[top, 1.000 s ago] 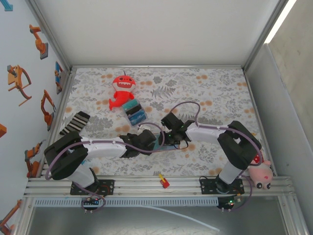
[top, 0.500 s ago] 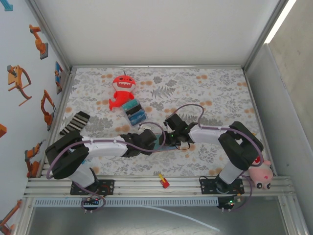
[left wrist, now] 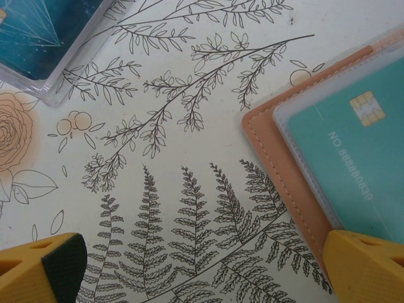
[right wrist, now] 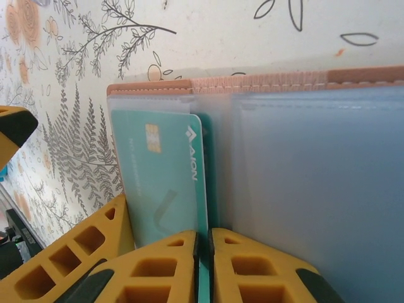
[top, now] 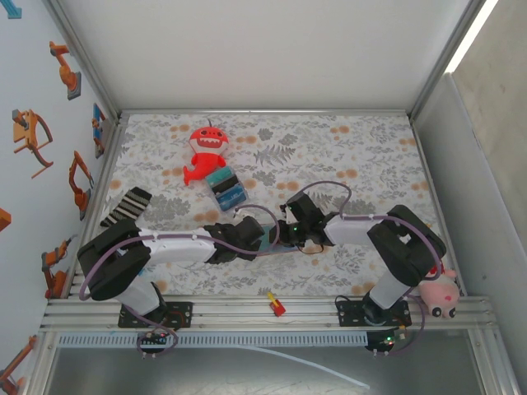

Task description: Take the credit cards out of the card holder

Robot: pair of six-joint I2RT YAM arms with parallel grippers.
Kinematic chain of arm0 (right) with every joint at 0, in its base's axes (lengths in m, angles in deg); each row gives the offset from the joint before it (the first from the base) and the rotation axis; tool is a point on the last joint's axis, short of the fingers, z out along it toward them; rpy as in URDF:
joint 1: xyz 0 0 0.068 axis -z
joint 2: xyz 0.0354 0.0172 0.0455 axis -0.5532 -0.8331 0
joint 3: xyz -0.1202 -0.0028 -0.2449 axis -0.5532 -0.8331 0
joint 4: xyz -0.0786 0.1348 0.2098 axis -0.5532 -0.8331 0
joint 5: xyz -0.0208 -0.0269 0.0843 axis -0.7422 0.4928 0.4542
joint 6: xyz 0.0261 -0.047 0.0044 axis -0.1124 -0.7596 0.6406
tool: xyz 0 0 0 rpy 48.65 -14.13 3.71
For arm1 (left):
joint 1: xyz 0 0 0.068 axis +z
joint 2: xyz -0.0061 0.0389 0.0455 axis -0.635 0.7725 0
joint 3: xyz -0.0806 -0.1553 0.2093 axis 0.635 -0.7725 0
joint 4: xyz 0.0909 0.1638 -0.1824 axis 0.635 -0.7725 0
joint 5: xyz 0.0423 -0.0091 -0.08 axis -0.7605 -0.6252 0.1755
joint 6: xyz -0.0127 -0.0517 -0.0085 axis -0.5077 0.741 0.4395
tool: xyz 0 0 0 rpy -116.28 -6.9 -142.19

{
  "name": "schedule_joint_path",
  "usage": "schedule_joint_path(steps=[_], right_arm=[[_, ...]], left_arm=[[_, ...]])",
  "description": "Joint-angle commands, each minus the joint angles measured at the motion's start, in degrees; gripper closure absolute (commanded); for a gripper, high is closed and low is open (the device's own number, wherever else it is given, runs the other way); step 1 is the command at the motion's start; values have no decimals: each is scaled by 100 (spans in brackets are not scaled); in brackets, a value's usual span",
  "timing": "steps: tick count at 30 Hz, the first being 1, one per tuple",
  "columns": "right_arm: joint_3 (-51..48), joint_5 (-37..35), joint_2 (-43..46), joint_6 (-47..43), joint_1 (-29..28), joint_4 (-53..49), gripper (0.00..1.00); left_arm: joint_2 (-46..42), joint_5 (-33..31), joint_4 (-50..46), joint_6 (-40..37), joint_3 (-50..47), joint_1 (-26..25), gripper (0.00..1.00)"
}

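Note:
The card holder (right wrist: 265,81) lies open on the floral mat, its tan stitched edge framing pale blue-grey sleeves. A light teal credit card (right wrist: 161,183) with a gold chip sits in the left sleeve. My right gripper (right wrist: 203,268) is shut on the thin edge of this card (right wrist: 204,158). My left gripper (left wrist: 205,268) is open wide. Its right finger (left wrist: 369,268) is at the card holder's (left wrist: 278,151) tan side edge and its left finger (left wrist: 41,268) is over the mat. In the top view both grippers (top: 265,234) (top: 286,233) meet mid-table, covering the holder.
A red plush shark (top: 206,152) and a blue-and-teal block bundle (top: 226,189) lie at the back left; the bundle's clear corner (left wrist: 38,38) shows in the left wrist view. A striped black-and-white item (top: 126,206) lies left. A pink plush (top: 440,296) sits by the right base.
The right wrist has turned a little and its jaws have closed tighter on the card's edge. The left arm has stayed put.

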Motion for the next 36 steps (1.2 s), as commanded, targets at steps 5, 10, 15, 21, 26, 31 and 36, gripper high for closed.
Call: schedule_joint_path(steps=[5, 10, 15, 21, 26, 31, 36], right_arm=[[-222, 232, 240, 152, 68, 466, 92], [-308, 247, 356, 161, 154, 541, 95], [-374, 257, 399, 137, 251, 519, 95], [-392, 230, 417, 65, 313, 415, 95], [-368, 254, 391, 21, 326, 406, 93], [-399, 462, 356, 122, 324, 716, 92], [-435, 473, 413, 152, 337, 770, 94]], left_arm=[[116, 132, -243, -23, 46, -4, 3], [112, 95, -269, -22, 23, -9, 3], [114, 61, -282, -17, 18, -6, 3], [79, 9, -300, -20, -3, 5, 3], [79, 1, -319, -17, 7, 6, 3], [97, 0, -319, -40, 21, 0, 3], [112, 0, -316, -43, 23, 2, 3]])
